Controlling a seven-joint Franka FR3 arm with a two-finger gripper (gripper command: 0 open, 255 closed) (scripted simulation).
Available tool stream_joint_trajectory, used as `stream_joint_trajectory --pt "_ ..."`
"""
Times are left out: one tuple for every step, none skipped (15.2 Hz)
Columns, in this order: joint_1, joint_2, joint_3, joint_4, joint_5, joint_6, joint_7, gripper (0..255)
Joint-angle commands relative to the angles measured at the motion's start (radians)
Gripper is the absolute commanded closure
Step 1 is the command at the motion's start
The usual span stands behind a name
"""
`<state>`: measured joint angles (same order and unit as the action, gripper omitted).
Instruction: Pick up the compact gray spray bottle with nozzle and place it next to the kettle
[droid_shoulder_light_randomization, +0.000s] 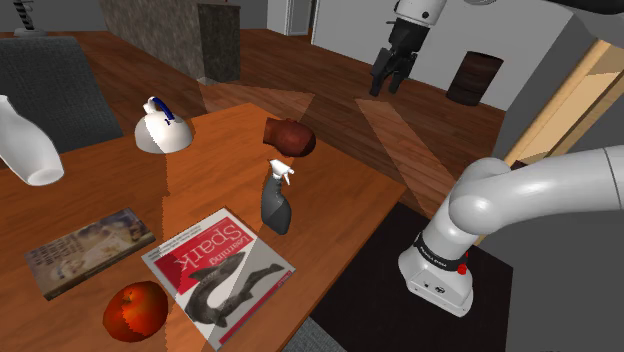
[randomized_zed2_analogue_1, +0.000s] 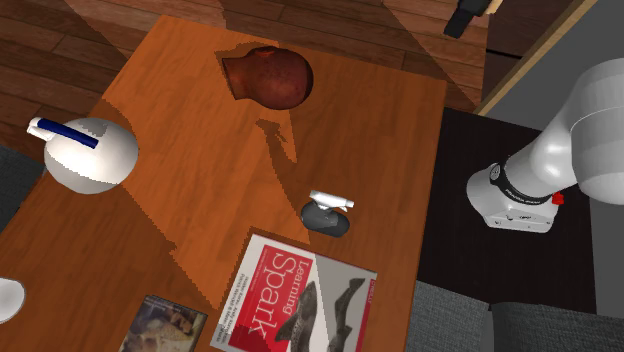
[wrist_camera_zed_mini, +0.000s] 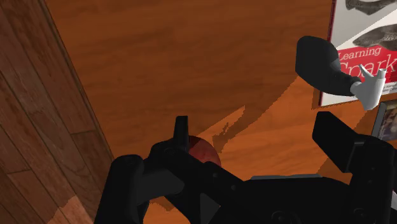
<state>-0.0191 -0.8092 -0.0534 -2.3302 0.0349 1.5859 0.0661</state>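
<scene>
A small dark grey spray bottle (droid_shoulder_light_randomization: 277, 202) with a white nozzle stands upright on the wooden table (droid_shoulder_light_randomization: 225, 165), near its middle by the edge facing the stand. From above, the spray bottle (randomized_zed2_analogue_1: 327, 214) sits just off one edge of the magazine. The white kettle (droid_shoulder_light_randomization: 162, 128) with a blue handle rests farther back toward the shoulder view's left, and this kettle (randomized_zed2_analogue_1: 90, 153) is well apart from the bottle. My gripper (droid_shoulder_light_randomization: 390, 76) hangs high over the floor beyond the table, open and holding nothing. Past my gripper (wrist_camera_zed_mini: 254, 121), the spray bottle (wrist_camera_zed_mini: 327, 73) lies off to one side.
A brown pot (droid_shoulder_light_randomization: 290, 138) lies on its side behind the bottle. A "Learning Spark" magazine (droid_shoulder_light_randomization: 222, 272), a book (droid_shoulder_light_randomization: 88, 250) and a red apple (droid_shoulder_light_randomization: 137, 310) lie at the front. A white vase (droid_shoulder_light_randomization: 25, 145) stands at the left. A dark barrel (droid_shoulder_light_randomization: 474, 78) stands on the floor.
</scene>
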Motion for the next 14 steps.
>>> stream_joint_trajectory --pt "0.0 0.0 0.0 0.0 0.0 0.0 0.0 0" --pt "0.006 -0.022 0.017 -0.042 0.008 0.038 0.012 0" --pt "0.012 -0.042 0.035 -0.082 0.017 0.076 0.025 0" --pt "0.019 -0.06 0.053 -0.121 0.026 0.115 0.037 0" --pt "0.026 -0.077 0.072 -0.159 0.035 0.154 0.05 0" --pt "0.034 -0.092 0.091 -0.196 0.044 0.193 0.063 0" --pt "0.042 -0.105 0.111 -0.231 0.054 0.234 0.076 0" --pt "0.051 -0.116 0.132 -0.266 0.064 0.275 0.089 0" --pt "0.061 -0.125 0.153 -0.298 0.075 0.317 0.103 0" --pt "0.07 -0.131 0.176 -0.33 0.085 0.36 0.117 0" --pt "0.081 -0.135 0.199 -0.36 0.096 0.403 0.132 0" --pt "0.091 -0.136 0.223 -0.388 0.107 0.449 0.147 0" --pt "0.102 -0.134 0.248 -0.414 0.117 0.495 0.162 0" --pt "0.112 -0.128 0.273 -0.439 0.128 0.543 0.179 0"
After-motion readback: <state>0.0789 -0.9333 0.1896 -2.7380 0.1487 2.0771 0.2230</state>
